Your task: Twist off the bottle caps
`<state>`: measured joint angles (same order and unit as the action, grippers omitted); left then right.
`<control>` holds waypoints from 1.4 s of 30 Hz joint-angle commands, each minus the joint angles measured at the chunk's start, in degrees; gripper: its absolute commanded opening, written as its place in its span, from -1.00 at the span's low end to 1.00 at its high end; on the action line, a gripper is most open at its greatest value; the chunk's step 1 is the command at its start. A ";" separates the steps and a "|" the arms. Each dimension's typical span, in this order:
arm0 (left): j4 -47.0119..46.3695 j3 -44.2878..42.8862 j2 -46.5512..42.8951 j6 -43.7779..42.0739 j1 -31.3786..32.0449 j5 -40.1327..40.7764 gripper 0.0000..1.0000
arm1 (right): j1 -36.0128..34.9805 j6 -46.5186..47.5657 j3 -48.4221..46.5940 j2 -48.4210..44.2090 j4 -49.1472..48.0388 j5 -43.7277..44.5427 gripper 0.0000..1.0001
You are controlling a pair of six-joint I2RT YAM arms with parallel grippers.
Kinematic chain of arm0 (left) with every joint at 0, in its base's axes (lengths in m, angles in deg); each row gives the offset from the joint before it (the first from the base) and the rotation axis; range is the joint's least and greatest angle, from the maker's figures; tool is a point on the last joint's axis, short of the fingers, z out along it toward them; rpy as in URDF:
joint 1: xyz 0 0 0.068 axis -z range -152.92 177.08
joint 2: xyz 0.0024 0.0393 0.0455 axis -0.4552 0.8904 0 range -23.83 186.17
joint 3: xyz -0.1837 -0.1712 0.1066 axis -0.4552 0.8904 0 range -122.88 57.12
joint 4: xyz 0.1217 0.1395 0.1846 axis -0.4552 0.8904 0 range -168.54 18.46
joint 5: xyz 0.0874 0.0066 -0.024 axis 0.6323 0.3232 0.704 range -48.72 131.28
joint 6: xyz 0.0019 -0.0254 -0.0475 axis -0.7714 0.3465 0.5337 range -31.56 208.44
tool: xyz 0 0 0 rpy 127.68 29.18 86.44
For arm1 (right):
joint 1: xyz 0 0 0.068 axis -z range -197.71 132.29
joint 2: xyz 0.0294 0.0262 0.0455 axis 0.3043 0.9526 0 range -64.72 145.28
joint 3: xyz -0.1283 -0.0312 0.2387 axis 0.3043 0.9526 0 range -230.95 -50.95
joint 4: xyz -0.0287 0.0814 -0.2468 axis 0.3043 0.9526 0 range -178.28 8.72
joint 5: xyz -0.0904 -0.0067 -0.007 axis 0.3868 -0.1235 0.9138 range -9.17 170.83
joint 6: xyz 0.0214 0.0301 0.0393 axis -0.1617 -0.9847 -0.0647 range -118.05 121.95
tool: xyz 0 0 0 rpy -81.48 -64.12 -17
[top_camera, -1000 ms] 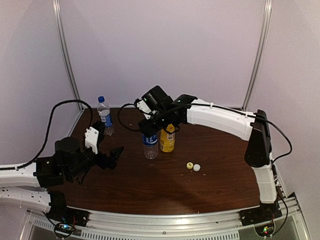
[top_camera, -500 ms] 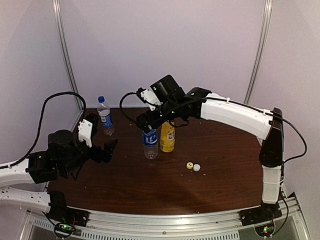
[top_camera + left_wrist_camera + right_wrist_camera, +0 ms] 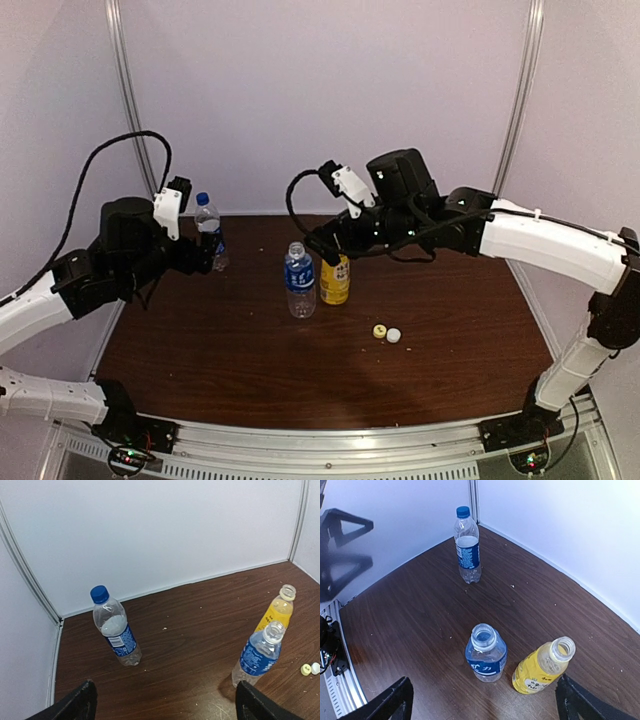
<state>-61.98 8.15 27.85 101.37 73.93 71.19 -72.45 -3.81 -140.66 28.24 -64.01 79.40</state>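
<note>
The taller clear bottle (image 3: 209,232) stands at the back left with its blue cap (image 3: 99,594) screwed on; it also shows in the left wrist view (image 3: 117,632) and the right wrist view (image 3: 468,547). The short clear bottle (image 3: 300,281) and the yellow-orange bottle (image 3: 335,281) stand side by side mid-table, both with open necks. The yellow cap (image 3: 380,330) and white cap (image 3: 394,336) lie loose on the table to their right. My left gripper (image 3: 203,260) is open and empty, raised beside the capped bottle. My right gripper (image 3: 324,246) is open and empty, raised above the two open bottles.
The brown table (image 3: 300,370) is walled in by white panels at the back and sides. A metal rail (image 3: 330,440) runs along the near edge. Both arms hang over the back half of the table.
My right gripper has lifted up and away from the short clear bottle's neck. My left arm has risen and swung back toward the capped bottle. Bottles and loose caps have not moved.
</note>
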 commanded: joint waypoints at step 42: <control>13.03 -44.39 50.19 -8.80 -34.66 -30.73 0.43 | 1.13 3.51 22.75 -14.86 -11.07 3.91 1.00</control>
<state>-47.84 -34.52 76.92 93.28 40.29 40.81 -71.67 -0.92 -116.12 12.73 -75.22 82.46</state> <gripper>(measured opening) 0.733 0.997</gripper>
